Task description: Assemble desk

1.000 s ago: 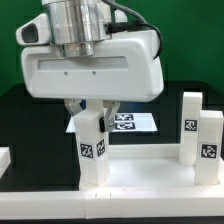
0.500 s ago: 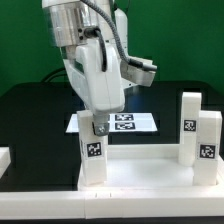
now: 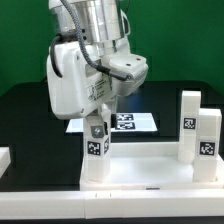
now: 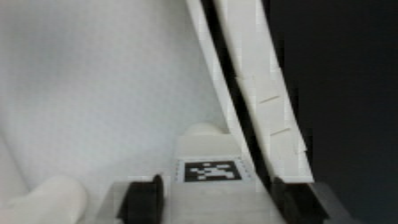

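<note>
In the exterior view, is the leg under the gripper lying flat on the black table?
No. The leg stands upright at a corner of the desk top, with the gripper closed around its upper end.

Black tabletop [image 3: 30, 110] under even light, plain green wall [image 3: 185, 40] behind.

White desk top [image 3: 150, 172] lies flat; three tagged legs [image 3: 95, 150] stand upright.
</note>
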`<state>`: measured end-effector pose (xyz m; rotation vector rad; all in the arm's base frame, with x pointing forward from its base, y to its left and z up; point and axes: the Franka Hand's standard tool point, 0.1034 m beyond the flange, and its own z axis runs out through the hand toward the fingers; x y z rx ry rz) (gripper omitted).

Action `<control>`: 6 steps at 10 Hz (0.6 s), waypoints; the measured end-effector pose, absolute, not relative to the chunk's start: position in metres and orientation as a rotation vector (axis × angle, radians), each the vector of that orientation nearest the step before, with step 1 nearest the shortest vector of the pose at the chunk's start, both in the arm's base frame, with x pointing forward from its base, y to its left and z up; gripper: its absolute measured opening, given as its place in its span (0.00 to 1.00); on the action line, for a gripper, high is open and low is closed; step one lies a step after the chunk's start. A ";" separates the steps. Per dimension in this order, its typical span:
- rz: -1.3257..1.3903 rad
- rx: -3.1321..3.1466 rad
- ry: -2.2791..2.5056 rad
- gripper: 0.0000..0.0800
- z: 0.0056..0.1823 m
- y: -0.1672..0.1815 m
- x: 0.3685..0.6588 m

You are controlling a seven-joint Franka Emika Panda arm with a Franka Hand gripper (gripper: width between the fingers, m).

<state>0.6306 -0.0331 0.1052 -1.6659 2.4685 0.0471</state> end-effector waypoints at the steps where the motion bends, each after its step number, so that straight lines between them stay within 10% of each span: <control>1: 0.041 -1.717 2.434 0.36 0.104 -0.032 0.630; 2: 0.035 -1.768 2.397 0.36 0.105 -0.033 0.630; 4: -0.001 -2.206 2.002 0.73 0.107 -0.038 0.631; 6: 0.007 -2.398 1.776 0.80 0.105 -0.035 0.627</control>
